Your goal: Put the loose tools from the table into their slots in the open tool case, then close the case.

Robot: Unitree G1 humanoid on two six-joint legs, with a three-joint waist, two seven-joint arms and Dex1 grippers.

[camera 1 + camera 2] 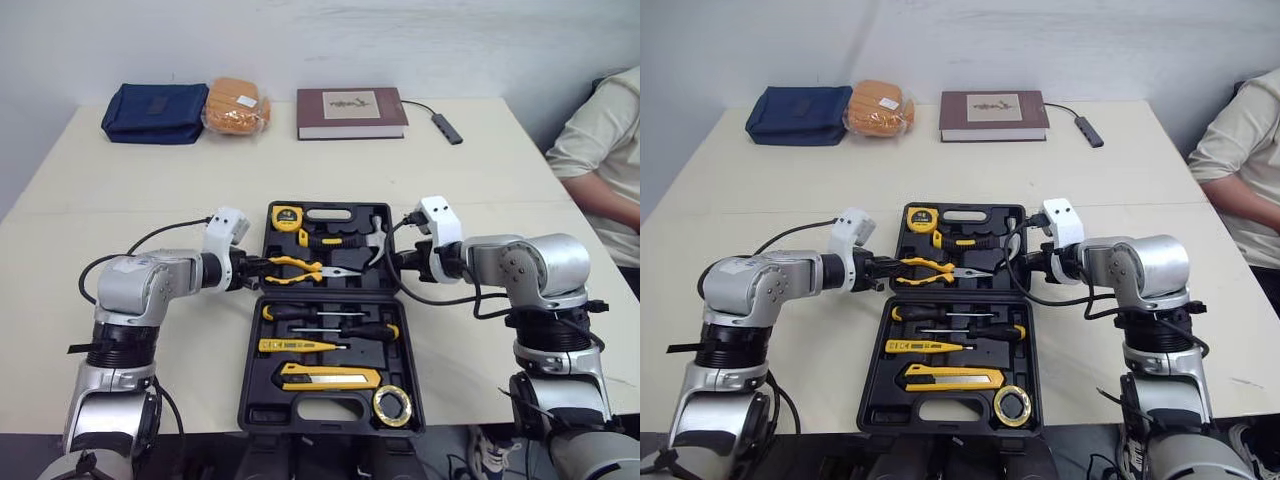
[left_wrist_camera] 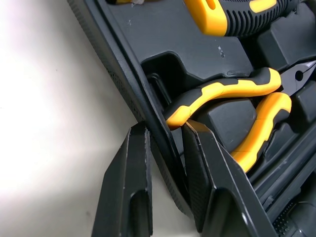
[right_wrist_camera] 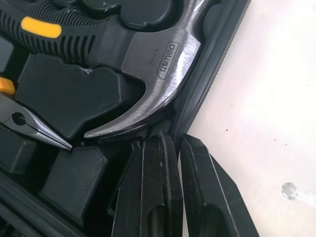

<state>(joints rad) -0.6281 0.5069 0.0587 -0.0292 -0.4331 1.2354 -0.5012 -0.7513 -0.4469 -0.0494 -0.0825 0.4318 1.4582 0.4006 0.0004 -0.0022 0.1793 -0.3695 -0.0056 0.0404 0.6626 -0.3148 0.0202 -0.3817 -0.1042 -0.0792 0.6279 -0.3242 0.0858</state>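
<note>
Black moulded plastic forms the tool case (image 1: 262, 410), which lies open on the tabletop (image 1: 500, 190) by the middle of its near edge. Every slot I can see is filled: hammer (image 3: 158, 69), pliers (image 1: 300, 268) and tape measure (image 1: 286, 217) in the far half, screwdrivers (image 1: 320, 315), utility knife (image 1: 330, 377) and tape roll (image 1: 392, 405) in the near half. With no loose tool on the tabletop, the step in hand looks like the closing.

That would explain the grip. The left gripper (image 1: 258, 270) pinches the far half's left wall, one finger inside by the pliers' handles and one outside. The right gripper (image 1: 395, 262) pinches the right wall beside the hammer head likewise. Held at both sides, that half can probably swing over evenly.

Along the pale tabletop's far edge lie a blue pouch (image 1: 155, 112), an orange packet (image 1: 237, 106), a brown book (image 1: 350, 112) and a cable adapter (image 1: 447, 128). A person's sleeve (image 1: 600, 150) shows at the right edge, before a white wall.
</note>
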